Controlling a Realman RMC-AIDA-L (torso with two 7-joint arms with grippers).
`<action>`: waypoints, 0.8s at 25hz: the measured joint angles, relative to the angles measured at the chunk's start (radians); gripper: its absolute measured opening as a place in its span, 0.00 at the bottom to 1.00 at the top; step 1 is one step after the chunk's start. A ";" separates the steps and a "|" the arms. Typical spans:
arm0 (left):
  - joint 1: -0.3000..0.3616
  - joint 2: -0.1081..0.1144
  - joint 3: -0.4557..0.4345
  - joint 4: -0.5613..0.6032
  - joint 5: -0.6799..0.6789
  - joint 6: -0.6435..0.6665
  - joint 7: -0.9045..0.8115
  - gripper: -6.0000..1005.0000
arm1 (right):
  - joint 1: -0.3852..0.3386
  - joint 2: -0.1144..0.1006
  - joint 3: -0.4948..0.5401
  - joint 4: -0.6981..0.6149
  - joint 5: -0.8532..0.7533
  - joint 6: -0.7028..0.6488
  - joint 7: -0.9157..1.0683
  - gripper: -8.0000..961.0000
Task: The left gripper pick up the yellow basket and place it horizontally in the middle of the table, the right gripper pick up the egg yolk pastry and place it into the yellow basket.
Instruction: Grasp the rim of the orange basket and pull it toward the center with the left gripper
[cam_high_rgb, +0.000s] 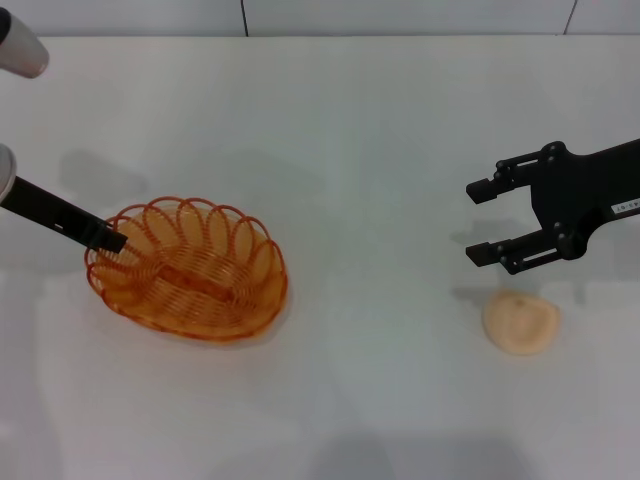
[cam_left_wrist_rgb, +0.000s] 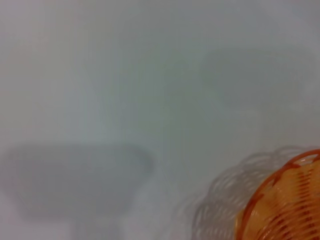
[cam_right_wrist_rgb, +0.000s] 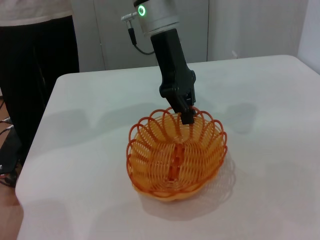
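Pinching the yellow basket (cam_high_rgb: 190, 268) rim at nine o'clock, the left gripper (cam_high_rgb: 108, 240) holds on; the right gripper (cam_high_rgb: 484, 221), fingers spread, hangs at twelve o'clock of the egg yolk pastry (cam_high_rgb: 521, 322).

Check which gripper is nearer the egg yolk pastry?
Right. The right gripper hangs just above the egg yolk pastry, open; the left gripper is across the table at the yellow basket rim.

The left wrist view is blurred and shows only a rim corner of the yellow basket (cam_left_wrist_rgb: 287, 200), cut by the edge.
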 joint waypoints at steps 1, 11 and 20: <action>0.001 -0.002 0.000 0.007 0.000 0.001 0.000 0.10 | 0.000 0.000 0.000 0.000 0.000 0.000 0.000 0.77; 0.041 -0.015 0.000 0.115 -0.143 0.073 0.063 0.09 | -0.004 -0.001 0.000 0.000 0.000 -0.004 0.000 0.77; 0.059 -0.025 -0.012 0.130 -0.269 0.090 0.072 0.08 | -0.011 -0.003 0.002 -0.001 -0.001 -0.008 0.000 0.77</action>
